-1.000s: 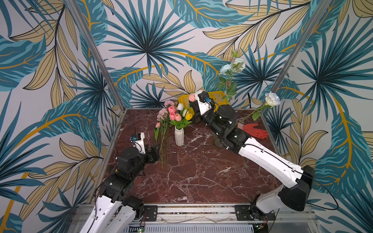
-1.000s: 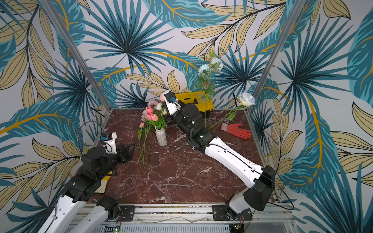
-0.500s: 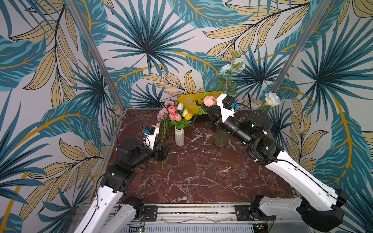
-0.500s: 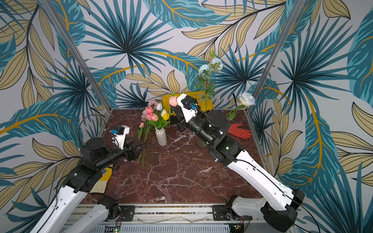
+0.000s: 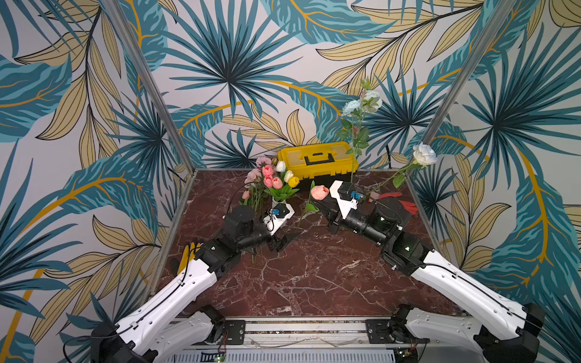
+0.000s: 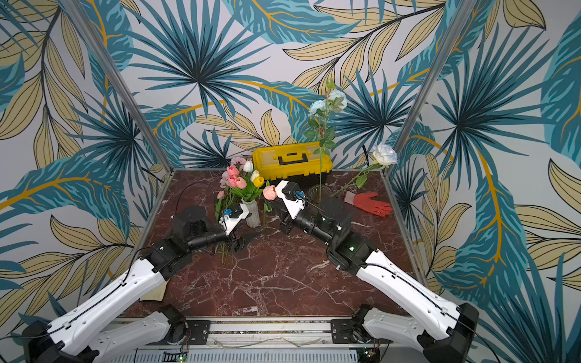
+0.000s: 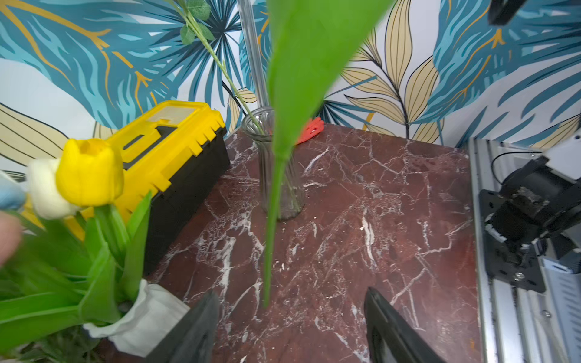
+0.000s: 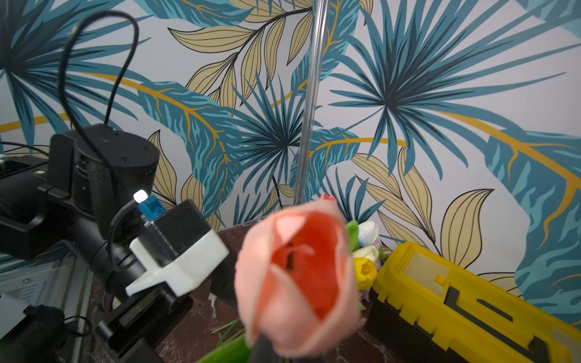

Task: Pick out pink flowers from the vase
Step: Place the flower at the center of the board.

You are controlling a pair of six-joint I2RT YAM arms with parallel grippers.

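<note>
One pink tulip (image 5: 319, 192) pinched by right tool (image 5: 318, 203) | left tool (image 6: 244, 242) spread beside white vase (image 6: 253, 217) (yellow toolbox (image 5: 317, 158) behind)

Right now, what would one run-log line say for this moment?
right gripper: shut on pink tulip, out of white vase | left gripper: open, at its stem end | vase: other pink tulips inside

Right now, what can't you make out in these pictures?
- How the right gripper holds the pink tulip: right wrist view, the blurred bloom covers it.
- The yellow thing: top view, the left arm hides most of it.
- A pink blur: left wrist view, cut off by the frame edge, unfocused.
</note>
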